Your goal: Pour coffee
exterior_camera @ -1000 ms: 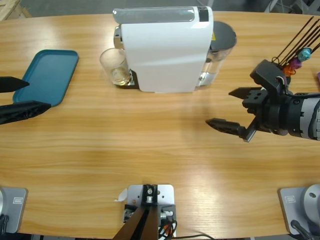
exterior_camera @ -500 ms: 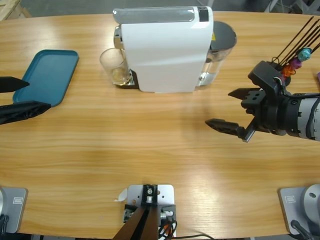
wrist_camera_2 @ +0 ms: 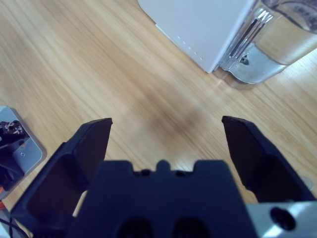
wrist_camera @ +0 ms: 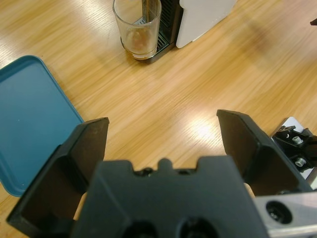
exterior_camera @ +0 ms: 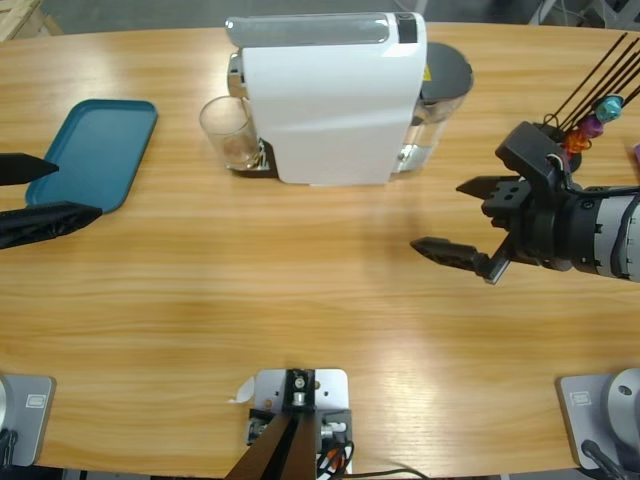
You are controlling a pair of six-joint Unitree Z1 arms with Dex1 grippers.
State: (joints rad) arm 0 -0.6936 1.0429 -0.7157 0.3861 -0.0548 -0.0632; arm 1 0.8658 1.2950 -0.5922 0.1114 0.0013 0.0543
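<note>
Left gripper (wrist_camera: 161, 141) and right gripper (wrist_camera_2: 166, 148): jaws spread wide, holding nothing. Coffee (wrist_camera: 139, 49) lies in the glass (wrist_camera: 137, 27), well ahead of the left gripper, beside the coffee machine (exterior_camera: 325, 95).

wooden table (exterior_camera: 300, 300) | on it: teal tray (exterior_camera: 95, 150), white coffee machine (exterior_camera: 330, 100)

A view down along the left gripper (wrist_camera: 162, 144), its two black jaws spread wide apart over bare wooden table (wrist_camera: 198, 84) with nothing between them. Beyond the jaws stands a clear glass tumbler (wrist_camera: 137, 27) holding a shallow brown layer of coffee (wrist_camera: 137, 43). The tumbler sits on a black drip tray, touching the base of a white coffee machine (wrist_camera: 203, 17) beside it. A teal tray (wrist_camera: 29, 114) lies well apart from the tumbler, near one jaw.
</note>
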